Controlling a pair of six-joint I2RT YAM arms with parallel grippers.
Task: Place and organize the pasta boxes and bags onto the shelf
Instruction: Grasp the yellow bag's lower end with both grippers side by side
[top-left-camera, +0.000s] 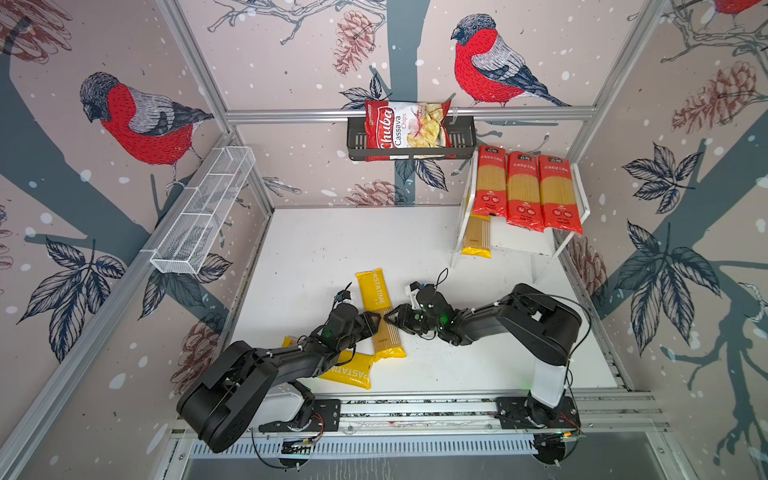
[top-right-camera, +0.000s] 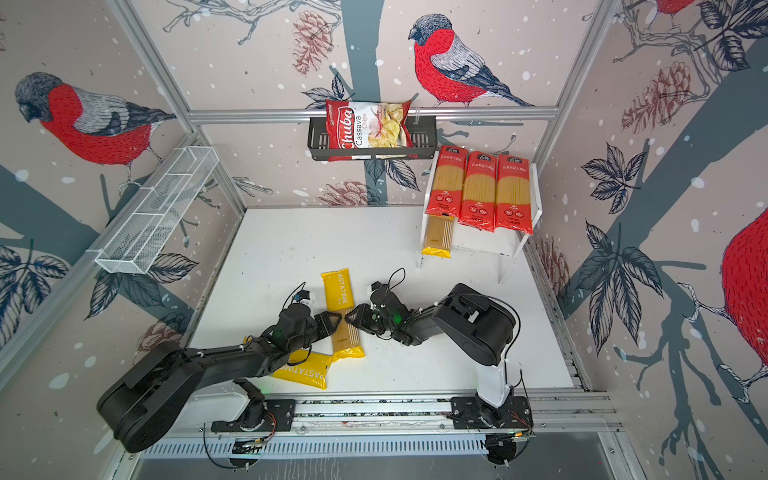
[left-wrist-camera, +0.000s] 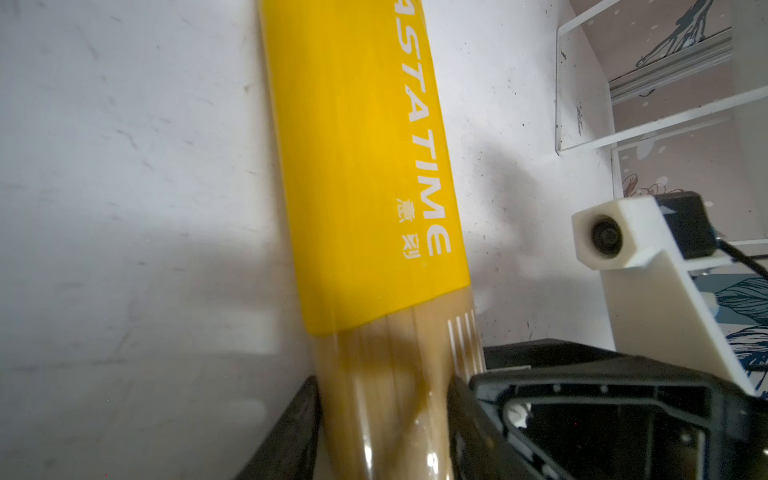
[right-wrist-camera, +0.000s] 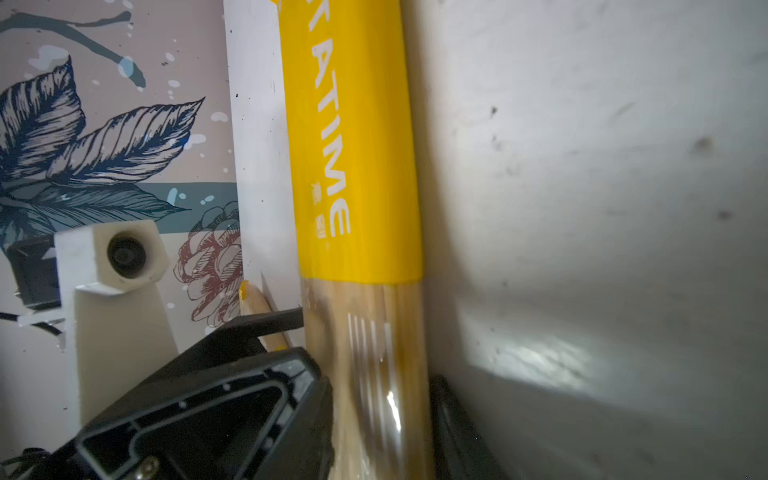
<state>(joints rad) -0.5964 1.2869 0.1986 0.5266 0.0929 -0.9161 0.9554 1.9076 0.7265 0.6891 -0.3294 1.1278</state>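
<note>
Worktop (top-left-camera: 332, 245): one, white, carrying the shelf and two of the packets.
Shelf (top-left-camera: 521, 240): one, white, with two boards, standing in the far right corner of the worktop.
Wire basket (top-left-camera: 199, 216): one, long and white, fixed on the left wall above the left edge of the worktop.
Black basket (top-left-camera: 461, 139): one, hanging on the rail of the back wall, with one chips bag (top-left-camera: 405, 124) inside.
Pasta packets: six in total, three red and three yellow.
Red packets (top-left-camera: 490, 183) (top-left-camera: 523, 191) (top-left-camera: 557, 193): three, lying close side by side on the top board of the shelf.
Shelf yellow packet (top-left-camera: 477, 235): one, on the lower board at its left side, with its near end showing from under the top board.
Loose yellow packet (top-left-camera: 349, 372): one, flat on the worktop close to the near edge, left of the middle, partly hidden under the left arm.
Gripped yellow packet (top-left-camera: 374, 291): one, in the middle of the near half of the worktop, its long side running from the near edge toward the far edge. Whether it was lifted, I could not tell.
Left gripper (top-left-camera: 376, 321): one, clamped on the left long edge of the gripped yellow packet at its clear part, with a finger against each face in the left wrist view.
Right gripper (top-left-camera: 388, 320): one, clamped in the same way on the right long edge, its tip almost meeting the left gripper.
</note>
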